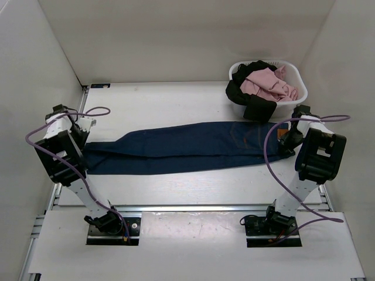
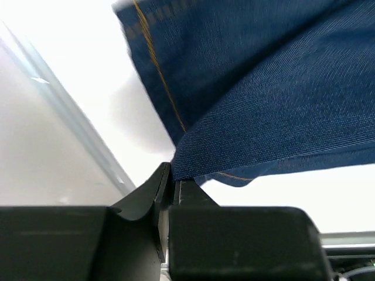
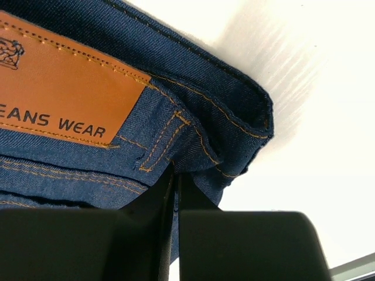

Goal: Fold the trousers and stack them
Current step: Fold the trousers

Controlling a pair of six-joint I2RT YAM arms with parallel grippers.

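Left gripper [image 2: 174, 173], right gripper [image 3: 176, 173] clamp trousers [image 1: 193, 146] ends | white table [image 1: 176, 188] | walls [image 1: 176, 35] apparently white

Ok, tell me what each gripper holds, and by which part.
Both are shut on the jeans: the left gripper pinches the leg end, the right gripper the waistband by the leather patch.

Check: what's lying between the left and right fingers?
The trousers, stretched flat across the table, seen in the top view. Left fingers clamp the leg end, right fingers the waistband end.
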